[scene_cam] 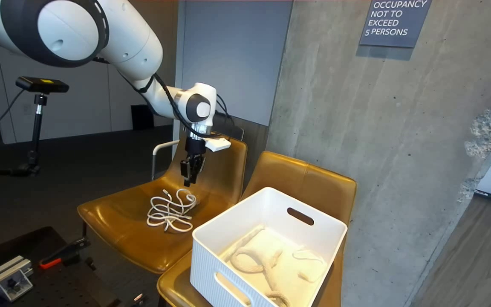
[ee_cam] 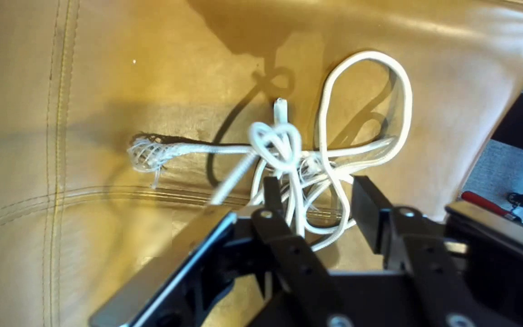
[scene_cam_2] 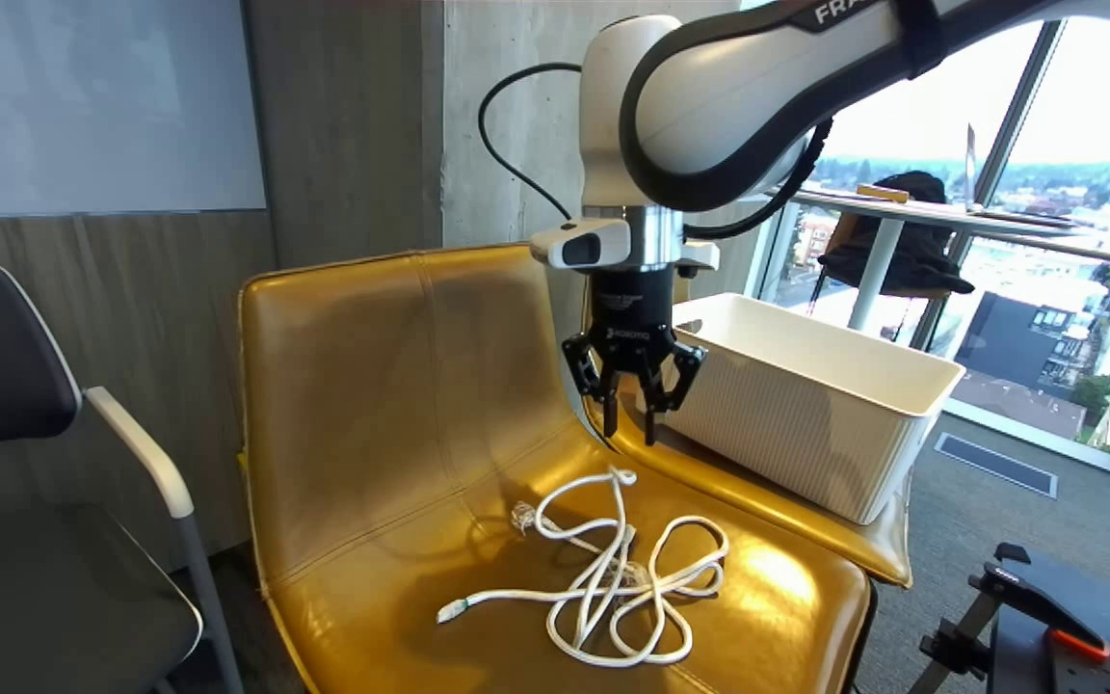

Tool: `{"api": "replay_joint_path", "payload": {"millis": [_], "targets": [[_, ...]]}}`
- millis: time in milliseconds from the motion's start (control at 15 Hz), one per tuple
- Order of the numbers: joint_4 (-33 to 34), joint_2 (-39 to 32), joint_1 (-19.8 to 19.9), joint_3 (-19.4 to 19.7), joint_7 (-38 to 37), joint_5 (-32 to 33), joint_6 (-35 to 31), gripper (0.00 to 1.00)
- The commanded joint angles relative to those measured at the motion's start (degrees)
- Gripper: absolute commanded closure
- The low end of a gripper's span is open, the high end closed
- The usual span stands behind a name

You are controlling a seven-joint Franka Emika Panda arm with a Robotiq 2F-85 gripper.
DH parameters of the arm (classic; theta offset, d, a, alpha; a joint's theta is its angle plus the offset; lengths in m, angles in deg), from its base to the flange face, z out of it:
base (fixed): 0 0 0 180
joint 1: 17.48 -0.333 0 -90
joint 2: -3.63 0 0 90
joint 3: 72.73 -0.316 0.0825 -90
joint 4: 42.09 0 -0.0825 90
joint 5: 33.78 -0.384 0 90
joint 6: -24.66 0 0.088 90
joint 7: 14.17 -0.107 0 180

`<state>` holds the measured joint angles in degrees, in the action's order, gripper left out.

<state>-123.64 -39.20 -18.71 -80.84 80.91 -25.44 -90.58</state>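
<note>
My gripper point(scene_cam: 189, 182) points straight down above the seat of a tan leather chair point(scene_cam: 122, 217). Its two black fingers stand apart with a gap between them in an exterior view point(scene_cam_2: 630, 434) and in the wrist view point(ee_cam: 313, 190). A tangled white rope point(scene_cam_2: 516, 594) lies in loops on the seat below the fingertips. In the wrist view the rope point(ee_cam: 297, 192) passes under and between the fingers, with a frayed end point(ee_cam: 148, 154) at the left. Nothing shows as gripped. Part of the rope is hidden behind the fingers there.
A white ribbed box point(scene_cam: 215, 260) stands on a second tan chair point(scene_cam: 313, 175) beside this one, with a thick beige rope point(scene_cam: 249, 266) inside. A grey chair point(scene_cam_2: 6, 357) with a white armrest is at one side. A red-handled clamp point(scene_cam_2: 1080, 644) lies on a dark table. A concrete wall point(scene_cam: 399, 149) stands behind.
</note>
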Motion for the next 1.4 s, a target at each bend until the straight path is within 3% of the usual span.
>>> {"api": "replay_joint_path", "payload": {"millis": [0,200,267,867,1333], "targets": [[-1.6,4.4,5.2,-0.6,3.7,-4.8,2.3,0.25],[0.6,4.8,9.0,1.2,6.7,-6.5,3.3,0.03],[1.9,4.5,10.7,2.2,8.4,-6.2,3.2,0.0],[11.1,-3.2,23.3,10.0,25.5,-4.9,1.5,0.0],[-0.3,-1.6,27.0,11.6,28.2,-5.1,-10.5,0.0]]}}
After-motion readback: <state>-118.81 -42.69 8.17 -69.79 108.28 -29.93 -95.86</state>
